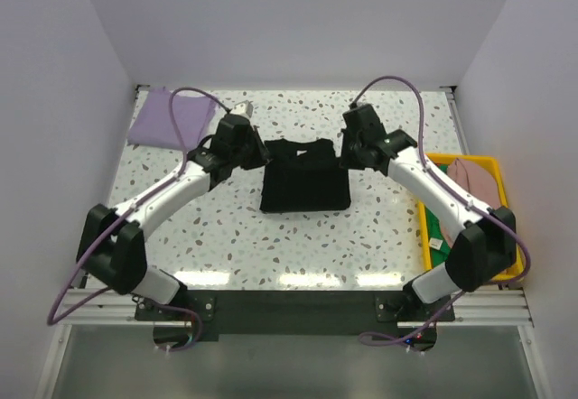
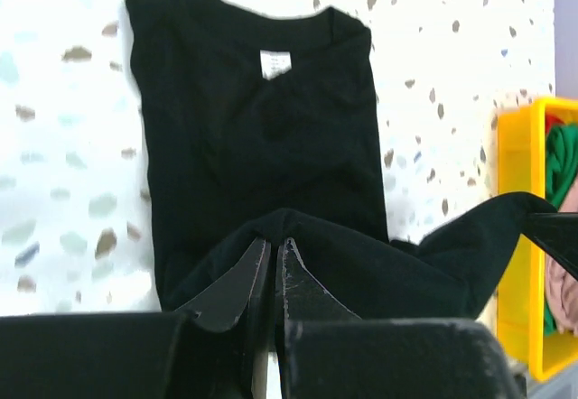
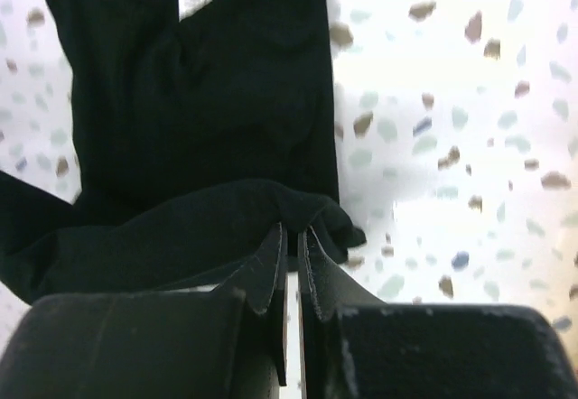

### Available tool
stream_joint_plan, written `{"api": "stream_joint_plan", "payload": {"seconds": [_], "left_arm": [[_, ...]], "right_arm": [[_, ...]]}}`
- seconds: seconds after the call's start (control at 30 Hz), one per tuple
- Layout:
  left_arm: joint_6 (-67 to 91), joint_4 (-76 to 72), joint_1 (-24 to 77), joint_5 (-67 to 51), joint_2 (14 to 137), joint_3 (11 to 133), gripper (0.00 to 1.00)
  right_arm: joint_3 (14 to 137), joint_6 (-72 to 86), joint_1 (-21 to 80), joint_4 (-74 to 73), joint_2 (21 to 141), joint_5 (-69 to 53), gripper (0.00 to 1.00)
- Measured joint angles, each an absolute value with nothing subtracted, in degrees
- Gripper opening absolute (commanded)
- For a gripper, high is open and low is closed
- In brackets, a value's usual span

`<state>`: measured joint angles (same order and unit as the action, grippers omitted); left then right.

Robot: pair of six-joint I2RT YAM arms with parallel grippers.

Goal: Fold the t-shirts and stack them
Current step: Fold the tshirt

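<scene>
The black t-shirt (image 1: 305, 182) is lying partly folded at the middle of the speckled table (image 1: 271, 245), between the two arms. Its far edge is lying beyond both pincers: the left gripper (image 1: 262, 157) is holding the left end of the raised near part and the right gripper (image 1: 343, 153) the right end.

In the left wrist view, the left gripper (image 2: 269, 241) is pressing its jaws almost together, and a raised fold of the black t-shirt (image 2: 262, 146) is being pinched between them. The rest of the cloth is lying flat beyond the tips, with the collar and white label at the end away from the fingers.

In the right wrist view, the right gripper (image 3: 291, 229) is clamping in the same way on a lifted ridge of the black t-shirt (image 3: 199, 101).

A lavender t-shirt (image 1: 167, 119) is lying at the far left corner of the table, well apart from both pincers. A pink t-shirt (image 1: 474, 178) is resting in the yellow bin (image 1: 427, 236) at the right edge.
</scene>
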<state>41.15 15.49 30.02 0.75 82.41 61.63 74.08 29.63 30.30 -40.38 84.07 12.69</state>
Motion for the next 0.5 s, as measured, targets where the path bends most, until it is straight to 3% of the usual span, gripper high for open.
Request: {"api": "stream_joint_plan", "payload": {"seconds": [0.37, 0.47, 0.5], "left_arm": [[40.62, 3.86, 18.92, -5.37, 109.08, 76.79, 0.00], [40.62, 2.09, 16.93, -7.29, 115.24, 80.62, 0.05], [40.56, 1.93, 16.49, -7.64, 116.90, 82.06, 0.25]], "right_arm": [[91.55, 26.26, 17.43, -30.50, 111.70, 2.22, 0.01], [96.90, 26.00, 16.14, -29.45, 119.42, -0.01, 0.22], [100.18, 25.71, 15.94, -29.63, 122.61, -0.80, 0.37]]}}
